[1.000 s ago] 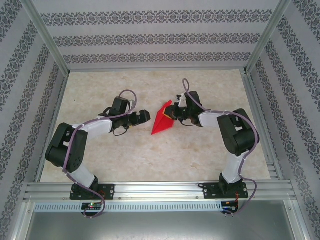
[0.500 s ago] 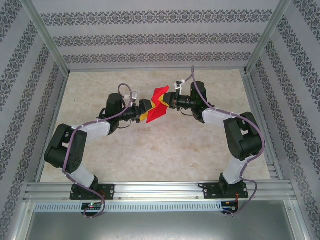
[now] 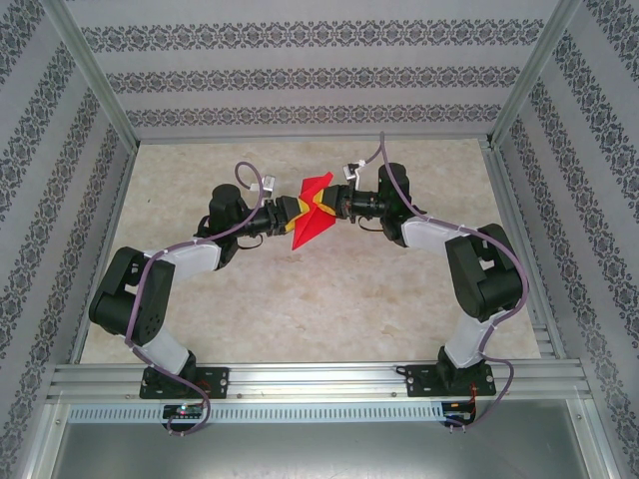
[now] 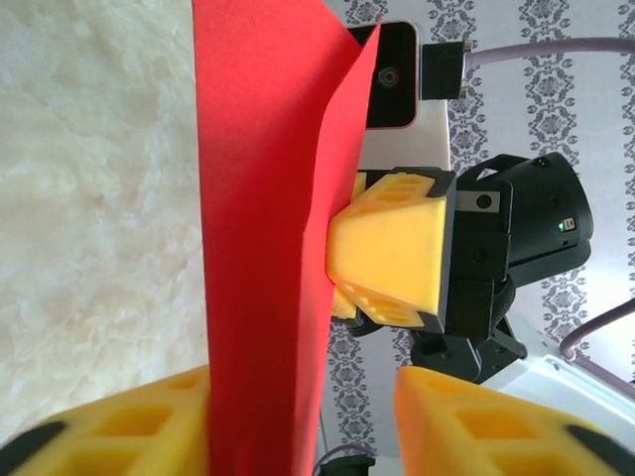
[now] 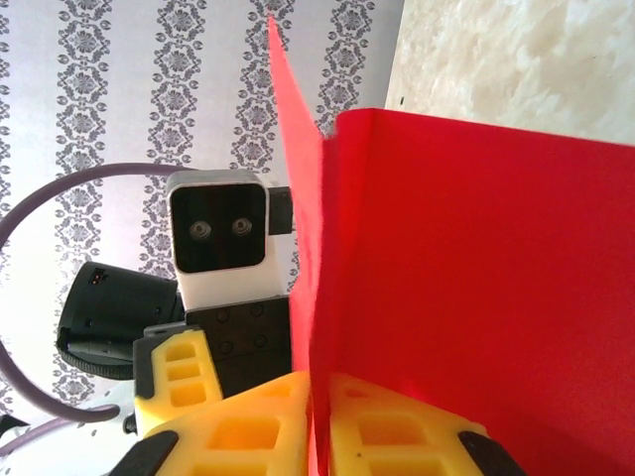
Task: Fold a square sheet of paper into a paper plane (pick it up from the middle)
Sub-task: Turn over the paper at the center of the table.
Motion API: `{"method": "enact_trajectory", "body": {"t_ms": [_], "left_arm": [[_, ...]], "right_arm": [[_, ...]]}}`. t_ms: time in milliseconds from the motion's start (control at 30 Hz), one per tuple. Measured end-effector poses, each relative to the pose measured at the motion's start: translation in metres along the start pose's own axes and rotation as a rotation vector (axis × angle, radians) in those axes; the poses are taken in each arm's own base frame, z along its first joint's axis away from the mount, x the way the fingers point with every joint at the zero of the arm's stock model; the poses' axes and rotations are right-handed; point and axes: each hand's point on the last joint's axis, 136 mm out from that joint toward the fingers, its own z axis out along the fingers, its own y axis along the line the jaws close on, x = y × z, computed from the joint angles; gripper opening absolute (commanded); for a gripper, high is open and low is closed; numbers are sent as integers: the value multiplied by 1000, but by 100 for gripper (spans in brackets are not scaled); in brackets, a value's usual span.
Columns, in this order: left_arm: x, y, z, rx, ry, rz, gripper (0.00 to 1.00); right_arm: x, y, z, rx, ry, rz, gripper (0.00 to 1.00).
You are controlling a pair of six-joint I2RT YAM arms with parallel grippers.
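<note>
Paper plane [image 3: 316, 214] midair above table [image 3: 300, 309]; right gripper [image 3: 331, 208] pinches it, left gripper [image 3: 292, 217] jaws apart astride it.

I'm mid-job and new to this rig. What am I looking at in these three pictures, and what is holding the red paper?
Two robot arms, bolted at the near edge of the table. The overhead picture looks down from behind them. The other two come from a camera on each wrist, with that gripper's yellow fingers at the bottom. The right gripper pinches the folded red paper plane, held up off the table. The left gripper has its jaws either side of it with a gap on one side, so it is not clamped.
</note>
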Motion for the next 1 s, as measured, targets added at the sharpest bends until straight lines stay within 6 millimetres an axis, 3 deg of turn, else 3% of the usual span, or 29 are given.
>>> {"method": "enact_trajectory", "body": {"t_ms": [100,200,300,433,600,833,1000], "left_arm": [[1,3,0,-12,5,5,18],[3,9,0,-33,9,5,11],[3,17,0,-81,17,7,9],[-3,25,-4,-210,4,57,9],[-22,24,-19,-484,-41,211,10],[-30,34,-51,-991,-28,456,9],[-35,52,-59,-1318,17,580,9]], "right_arm": [[1,-4,0,13,5,11,23],[4,-12,-1,56,15,26,41],[6,-13,-9,121,3,10,55],[-1,2,-34,207,-71,-70,71],[-16,7,-67,383,-216,-179,81],[-7,-30,-104,681,-302,-211,88],[7,-55,-130,831,-337,-193,88]]}}
